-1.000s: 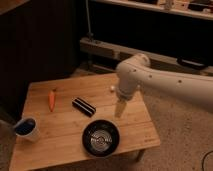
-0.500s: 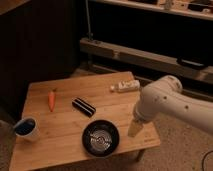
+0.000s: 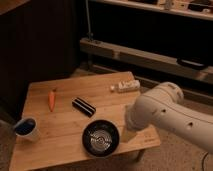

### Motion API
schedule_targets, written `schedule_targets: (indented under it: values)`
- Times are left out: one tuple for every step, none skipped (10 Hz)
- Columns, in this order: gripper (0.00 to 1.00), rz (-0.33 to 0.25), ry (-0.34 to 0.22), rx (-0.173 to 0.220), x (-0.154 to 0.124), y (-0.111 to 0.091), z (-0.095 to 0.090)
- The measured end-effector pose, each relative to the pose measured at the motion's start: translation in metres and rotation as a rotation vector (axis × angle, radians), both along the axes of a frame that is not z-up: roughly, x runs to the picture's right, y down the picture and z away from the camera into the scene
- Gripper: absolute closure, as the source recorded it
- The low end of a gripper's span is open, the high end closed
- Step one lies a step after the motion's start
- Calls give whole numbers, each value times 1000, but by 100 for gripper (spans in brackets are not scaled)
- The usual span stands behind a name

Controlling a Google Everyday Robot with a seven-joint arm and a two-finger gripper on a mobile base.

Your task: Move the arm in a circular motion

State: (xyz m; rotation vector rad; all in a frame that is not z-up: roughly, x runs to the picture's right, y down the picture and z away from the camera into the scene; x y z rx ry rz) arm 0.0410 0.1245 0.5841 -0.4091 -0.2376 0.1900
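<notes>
Mid-circle, I reckon. Arm (image 3: 167, 112) is over the worktop's (image 3: 65, 125) front right corner, hand (image 3: 129, 135) high, just beside the bowl (image 3: 86, 136). Can't tell hand's state. Next: arc round, clearing the bowl.

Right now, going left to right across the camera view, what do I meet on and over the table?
Blue mug → carrot → black block → dark bowl → claw, hanging just right of the bowl above the table's near right edge → thick white arm.
</notes>
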Motion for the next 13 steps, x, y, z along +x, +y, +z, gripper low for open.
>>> schedule_targets:
  values:
    - [20, -28, -48, 28, -27, -9, -7]
    - [20, -61, -102, 61, -57, -19, -16]
    - [20, -88, -148, 88, -84, -29, -23]
    - [20, -119, -189, 116, -108, -39, -29]
    - [20, -140, -220, 137, -128, -48, -31]
    - [20, -169, -257, 166, -156, -64, -31]
    - [20, -186, -272, 181, -172, -77, -28]
    - [20, -205, -283, 195, -192, -94, -20]
    - [20, -212, -284, 196, -205, -108, -9]
    - [20, -212, -275, 191, -211, -125, 7]
    - [20, -202, -260, 182, -210, -144, 26]
    - [20, -198, -245, 173, -205, -157, 41]
    - [20, -188, -219, 157, -195, -172, 59]
